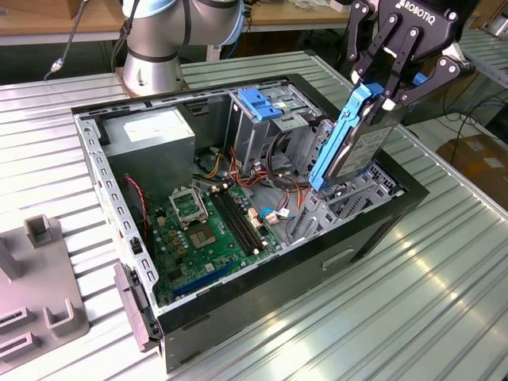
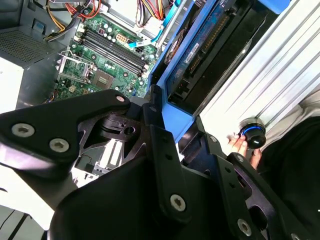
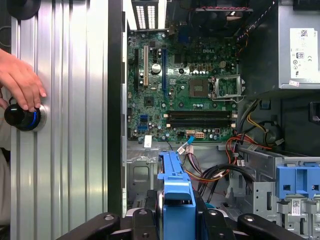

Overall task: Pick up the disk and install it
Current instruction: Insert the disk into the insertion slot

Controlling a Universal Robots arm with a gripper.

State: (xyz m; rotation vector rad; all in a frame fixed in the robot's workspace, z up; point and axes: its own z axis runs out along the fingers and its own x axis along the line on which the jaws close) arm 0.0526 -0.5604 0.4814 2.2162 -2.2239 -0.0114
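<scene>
Disk (image 1: 357,147) is held tilted over the open computer case (image 1: 238,309), lower end near its grey drive bay (image 1: 337,213), upper end clamped by the gripper (image 1: 389,99). Stiff, fairly heavy and shock-sensitive, it is judged; the blue rails (image 1: 337,135) are reckoned the safe hold. Under the case a ribbed metal table (image 1: 397,317) is seen; beside the case, a hand (image 3: 20,80) is rested on a knob (image 3: 20,117).

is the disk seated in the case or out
Not seated: the disk hangs tilted in the gripper, mostly above the case.

Disk (image 1: 361,149), blue rails, steeply tilted above case (image 1: 262,298).
</scene>
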